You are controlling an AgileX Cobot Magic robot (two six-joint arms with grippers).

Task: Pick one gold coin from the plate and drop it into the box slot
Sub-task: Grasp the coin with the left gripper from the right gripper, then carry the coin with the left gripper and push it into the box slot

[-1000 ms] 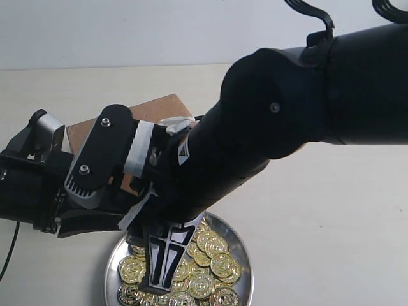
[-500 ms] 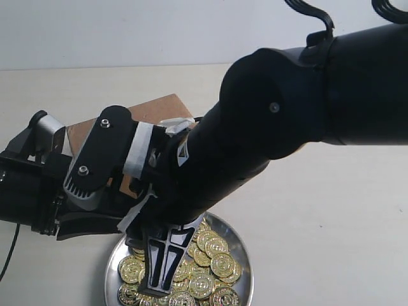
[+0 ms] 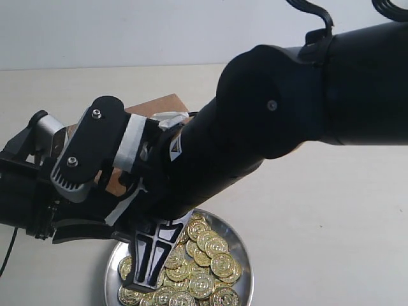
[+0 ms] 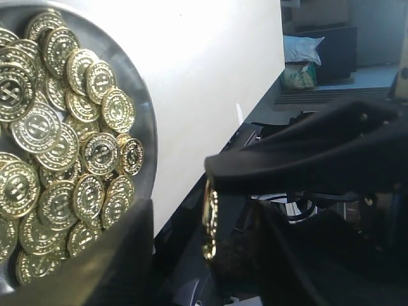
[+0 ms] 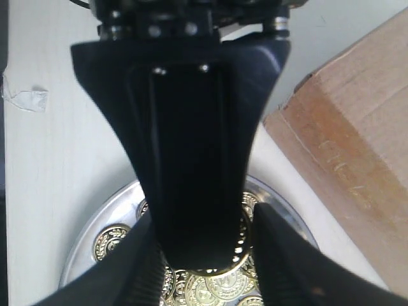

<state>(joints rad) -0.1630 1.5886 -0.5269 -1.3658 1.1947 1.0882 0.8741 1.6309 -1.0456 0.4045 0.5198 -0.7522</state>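
Right hand [image 3: 141, 275]: comes in from the right and reaches across the middle, fingers pointing down. Jaws partly closed.

Gold coin [image 5: 241, 237]: caught at the tip of the right hand. In the right wrist view it sits behind the near finger, and only a gold rim curves out round the fingertip. In the left wrist view it shows edge-on against a black finger. It is held above the loose coins, not lying among them.

Plate [image 3: 245, 258]: straight below the right hand's fingertips, on the pale tabletop [image 3: 319, 210]. The fingertips hang over the side of it nearer the left hand. Heap of coins [image 3: 213, 261] fills the plate, mostly on the side away from the left hand.

Left hand [image 3: 95, 228]: low, just beside the right hand and next to the plate's rim. Jaws about half open, nothing between them.

Box [image 3: 159, 105]: brown cardboard, behind and under the right hand's wrist, beyond the plate. One corner comes close to the plate's rim; I cannot tell whether they touch. The arm covers most of its top face, so the slot cannot be made out.
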